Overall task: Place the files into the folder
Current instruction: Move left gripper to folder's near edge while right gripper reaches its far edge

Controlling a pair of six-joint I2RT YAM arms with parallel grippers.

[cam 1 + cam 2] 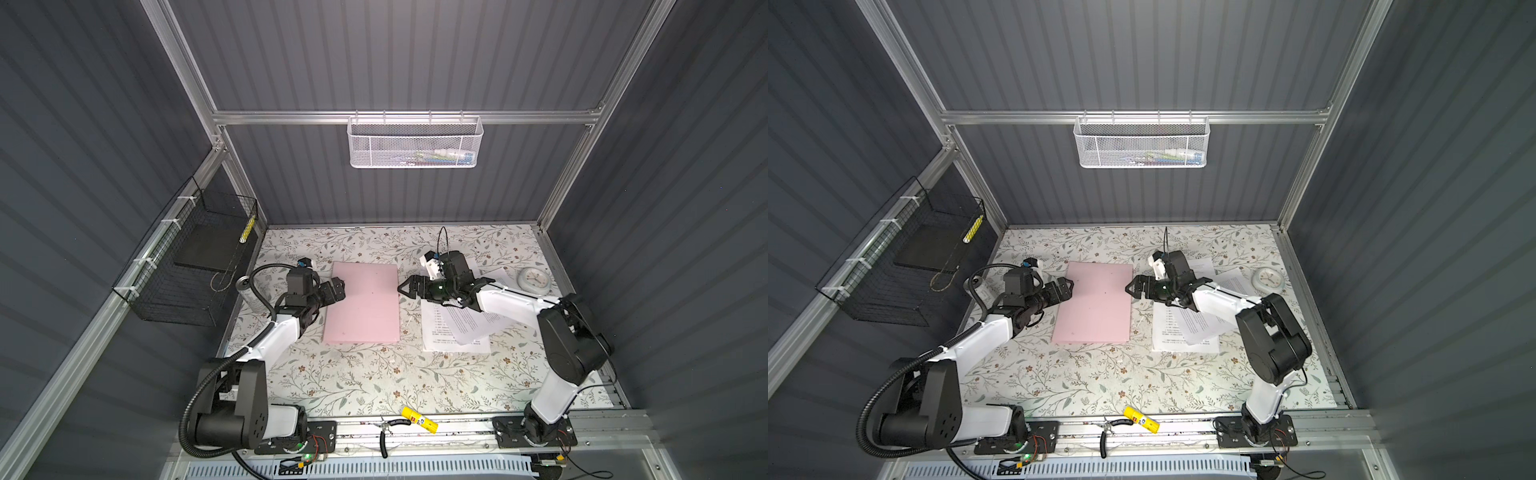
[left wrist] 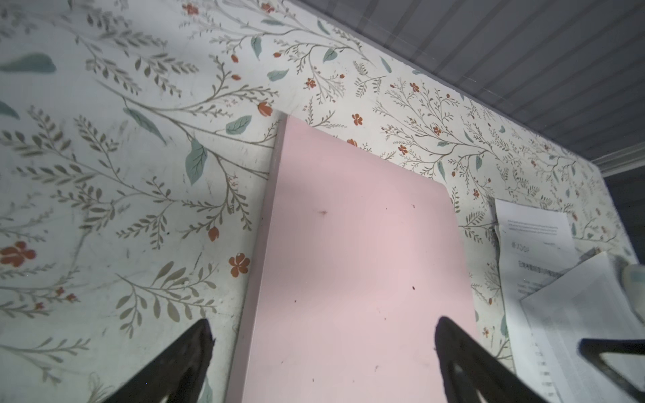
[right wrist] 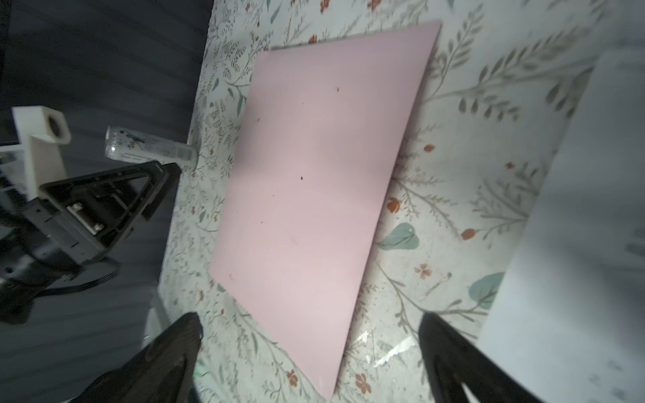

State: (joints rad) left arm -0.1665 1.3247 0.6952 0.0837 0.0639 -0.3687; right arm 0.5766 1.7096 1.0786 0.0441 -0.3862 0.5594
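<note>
Item: folder, pale pink, closed, flat on the floral table, near its middle. Item: files, white printed sheets in a loose, skewed pile just right of the folder, apart from it, none inside it. Item: left gripper, at the folder's left edge toward the far end; jaws spread fully wide, nothing between them but folder and table, as the left wrist view shows; it is above the folder, not touching it. Item: right gripper, at the folder's right edge, between folder and files; jaws likewise fully spread and empty, its arm passing over the files. Item: can, left of the folder. Item: clock, right of the folder, beyond the files.
</note>
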